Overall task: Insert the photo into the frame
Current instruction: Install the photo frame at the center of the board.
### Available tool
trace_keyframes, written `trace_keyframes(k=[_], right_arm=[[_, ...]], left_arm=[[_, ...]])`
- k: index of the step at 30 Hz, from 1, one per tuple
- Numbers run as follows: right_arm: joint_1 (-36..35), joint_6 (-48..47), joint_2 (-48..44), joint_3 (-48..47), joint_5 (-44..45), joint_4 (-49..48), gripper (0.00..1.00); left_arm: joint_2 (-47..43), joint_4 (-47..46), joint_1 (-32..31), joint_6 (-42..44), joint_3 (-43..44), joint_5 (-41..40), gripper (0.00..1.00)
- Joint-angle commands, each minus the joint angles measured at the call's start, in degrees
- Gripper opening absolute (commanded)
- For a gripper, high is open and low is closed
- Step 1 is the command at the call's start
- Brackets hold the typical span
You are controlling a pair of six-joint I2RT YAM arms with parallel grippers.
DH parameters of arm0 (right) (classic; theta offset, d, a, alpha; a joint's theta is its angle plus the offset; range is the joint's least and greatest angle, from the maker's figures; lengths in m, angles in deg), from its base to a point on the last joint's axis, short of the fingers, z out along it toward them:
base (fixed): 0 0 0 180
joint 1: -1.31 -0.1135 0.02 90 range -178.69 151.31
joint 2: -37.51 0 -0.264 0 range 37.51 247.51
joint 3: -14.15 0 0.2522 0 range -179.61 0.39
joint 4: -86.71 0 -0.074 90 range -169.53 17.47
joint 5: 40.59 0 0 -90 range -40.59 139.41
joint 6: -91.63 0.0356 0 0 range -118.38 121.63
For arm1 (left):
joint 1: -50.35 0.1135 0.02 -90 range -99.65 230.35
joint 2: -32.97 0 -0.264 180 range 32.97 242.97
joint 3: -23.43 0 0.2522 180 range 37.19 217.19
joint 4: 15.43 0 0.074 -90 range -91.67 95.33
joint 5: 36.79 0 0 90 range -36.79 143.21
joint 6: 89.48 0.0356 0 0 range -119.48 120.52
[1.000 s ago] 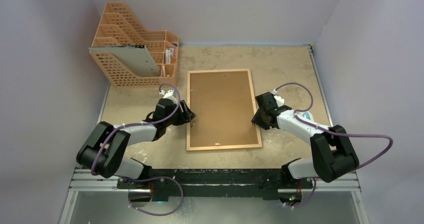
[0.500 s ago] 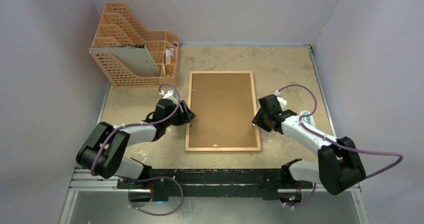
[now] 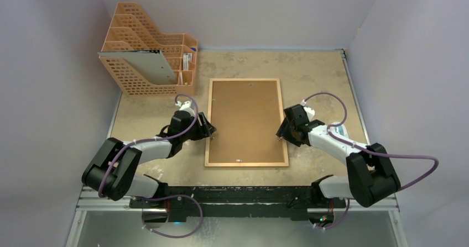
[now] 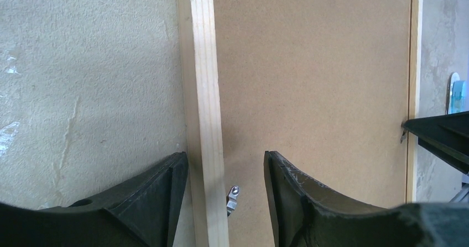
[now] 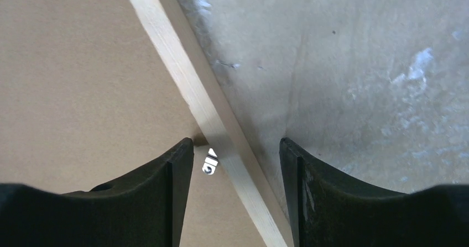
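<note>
Top view: frame (image 3: 246, 163) lies flat at centre of the surface (image 3: 315, 75), with the backing panel (image 3: 246, 117) set within its rails. Rack (image 3: 146, 53) stands at upper left, behind the frame. Left fingers (image 4: 138, 208) straddle the frame's left rail. Right fingers (image 5: 332, 203) straddle the right rail, with a clip (image 5: 210, 162) between them.

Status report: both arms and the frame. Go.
Left gripper: jaws open, astride left rail of frame. Right gripper: jaws open, astride right rail. Frame face down, backing board in it. Photo not in sight.

White-and-black arms (image 3: 156, 144), purple cables (image 3: 418, 166), black jaws
</note>
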Motion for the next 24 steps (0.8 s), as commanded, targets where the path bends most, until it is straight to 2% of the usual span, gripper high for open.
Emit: trace_keyframes(k=[1, 3, 5, 8, 17, 18, 22, 24], right_arm=[[0.3, -3.0, 1.8, -0.4, -1.2, -1.3, 0.58], [0.3, -4.0, 2.4, -0.5, -2.6, -1.4, 0.5], [0.3, -5.9, 2.2, -0.6, -4.9, -1.7, 0.37], [0.6, -8.1, 1.6, -0.8, -6.6, -1.7, 0.25], [2.7, -10.4, -1.9, -0.1, -11.6, -2.8, 0.12], [2.9, -10.7, -2.1, -0.4, -11.1, -2.8, 0.15], [3.3, -12.4, -0.8, -4.7, -6.4, -2.9, 0.52], [3.3, -13.3, 1.5, -7.7, -2.4, -3.5, 0.6]], left_arm=[[0.3, 7.5, -0.3, -0.8, -2.0, 1.7, 0.57], [0.4, 7.6, -0.3, -0.8, -2.0, 2.1, 0.56], [0.4, 7.6, -0.3, -0.8, -2.1, 2.2, 0.56], [0.9, 7.5, -0.3, -0.7, -1.9, 2.4, 0.55], [3.0, 6.1, -0.3, -1.3, -1.1, 3.9, 0.55], [3.0, 6.2, -0.3, -1.3, -1.1, 3.8, 0.55], [2.2, 7.5, -0.3, -0.9, -1.0, 2.8, 0.55], [1.0, 9.3, -0.3, -0.1, -0.7, 1.2, 0.55]])
